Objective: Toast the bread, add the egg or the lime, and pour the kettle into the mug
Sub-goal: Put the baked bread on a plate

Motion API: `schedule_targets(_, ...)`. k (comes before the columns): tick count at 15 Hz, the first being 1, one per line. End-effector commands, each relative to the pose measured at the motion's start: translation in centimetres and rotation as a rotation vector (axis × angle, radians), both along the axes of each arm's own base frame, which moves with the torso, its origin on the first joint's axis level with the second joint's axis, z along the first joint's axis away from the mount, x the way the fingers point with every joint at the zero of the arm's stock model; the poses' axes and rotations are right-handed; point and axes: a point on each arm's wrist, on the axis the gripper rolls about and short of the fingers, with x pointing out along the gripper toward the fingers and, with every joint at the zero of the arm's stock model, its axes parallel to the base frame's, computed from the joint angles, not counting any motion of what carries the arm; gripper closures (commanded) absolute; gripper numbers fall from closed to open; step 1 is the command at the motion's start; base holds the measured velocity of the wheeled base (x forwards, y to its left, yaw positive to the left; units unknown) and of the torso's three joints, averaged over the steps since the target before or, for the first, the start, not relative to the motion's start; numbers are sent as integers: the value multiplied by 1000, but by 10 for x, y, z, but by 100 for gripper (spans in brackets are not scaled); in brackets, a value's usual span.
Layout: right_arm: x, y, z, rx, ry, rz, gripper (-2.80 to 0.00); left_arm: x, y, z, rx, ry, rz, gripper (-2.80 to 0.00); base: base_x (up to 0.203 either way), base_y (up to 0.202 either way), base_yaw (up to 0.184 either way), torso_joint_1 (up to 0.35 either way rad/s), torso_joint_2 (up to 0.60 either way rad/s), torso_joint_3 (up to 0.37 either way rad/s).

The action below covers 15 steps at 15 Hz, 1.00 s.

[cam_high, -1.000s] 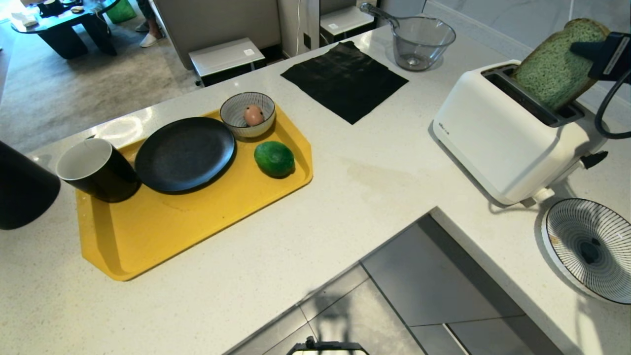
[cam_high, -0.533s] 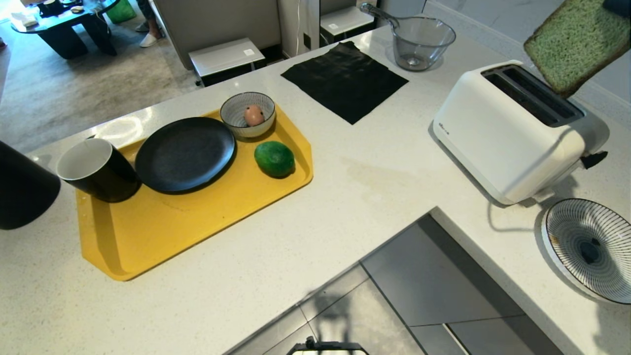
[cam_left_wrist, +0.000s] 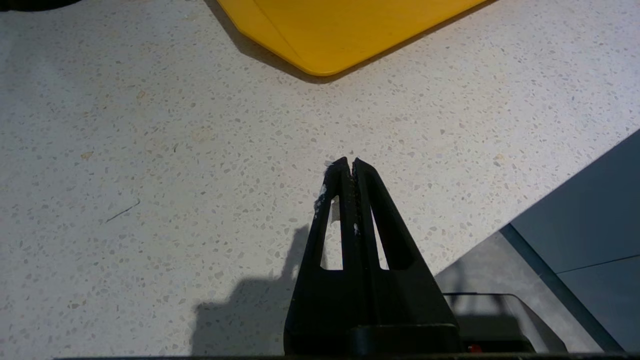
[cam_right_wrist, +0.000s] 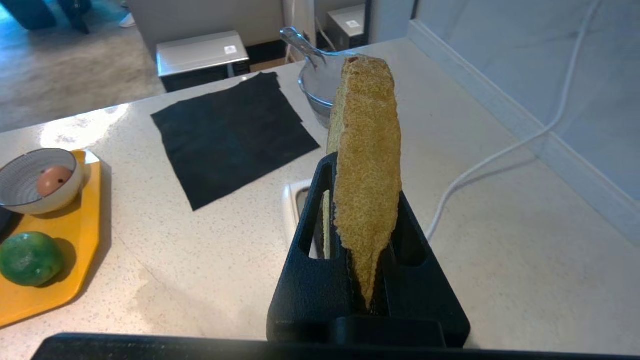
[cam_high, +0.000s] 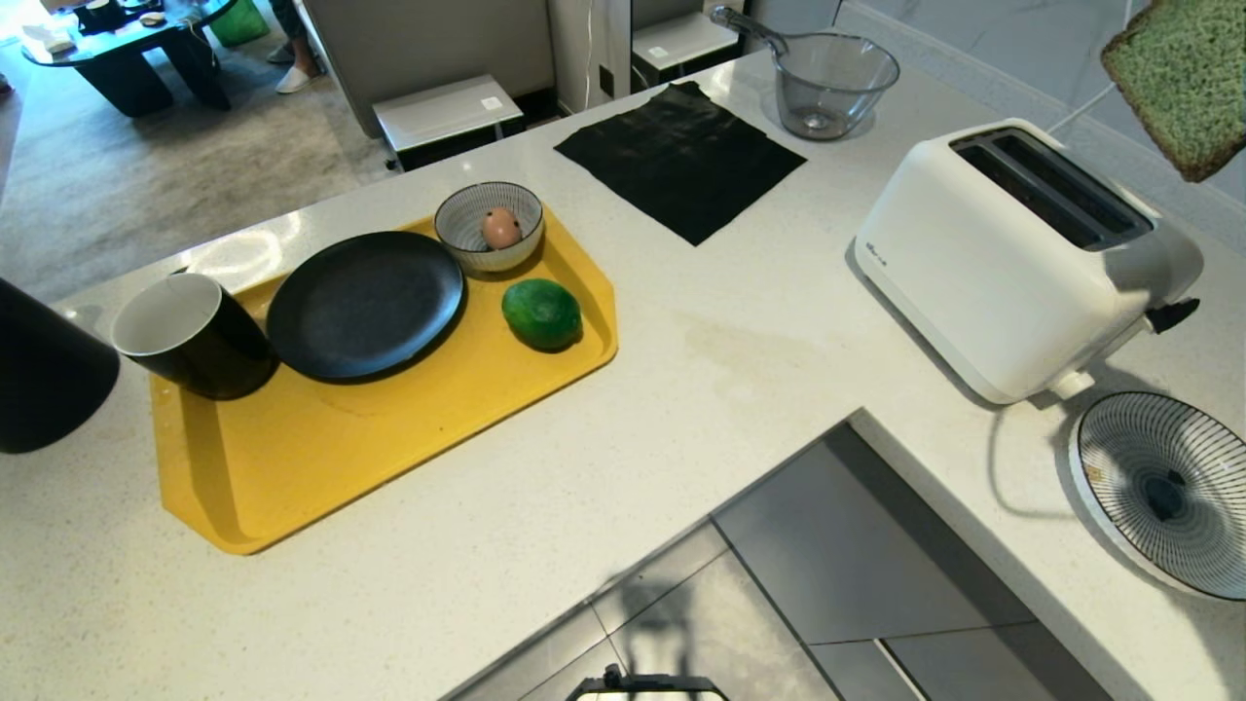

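The bread [cam_high: 1183, 88], a pale green slice with a brown crust, hangs in the air above and behind the white toaster [cam_high: 1012, 258], whose slots are empty. My right gripper [cam_right_wrist: 362, 180] is shut on the bread [cam_right_wrist: 367, 150] and pinches its right-hand edge. The lime [cam_high: 541, 313] lies on the yellow tray [cam_high: 292, 467], next to a striped bowl holding the egg [cam_high: 500, 227]. On the tray's left end stands the black mug [cam_high: 190, 336]. Part of the black kettle [cam_high: 44, 370] shows at the left edge. My left gripper [cam_left_wrist: 348, 162] is shut and empty, over bare counter near the tray's corner [cam_left_wrist: 320, 55].
A black plate [cam_high: 365, 304] sits on the tray. A black cloth [cam_high: 681, 156] and a glass measuring bowl [cam_high: 827, 83] lie at the back. A striped dish [cam_high: 1163, 487] stands right of the toaster. A white cable [cam_right_wrist: 500, 155] runs along the wall. The counter is L-shaped around grey floor.
The bread has come up out of the toaster slot and moved up and to the right. The right gripper's body has left the head view. The left arm has not moved.
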Motion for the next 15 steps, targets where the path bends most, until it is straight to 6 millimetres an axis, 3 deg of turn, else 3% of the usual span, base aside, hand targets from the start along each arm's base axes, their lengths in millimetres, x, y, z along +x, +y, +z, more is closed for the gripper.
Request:
schedule_targets(1,-29,0,-3,7,-31,-31,0,1,0,-5,-1,16,0,0,0,0,0,0,0,0)
schedule_targets(8,-79,2,-48,4,20,-40,0,1,0,-5,-1,15,0,0,0,0,0,0,0,0)
schedule_targets(15,-79,1,-50,-22,19,-104,0,1,0,-5,-1,16,0,0,0,0,0,0,0,0)
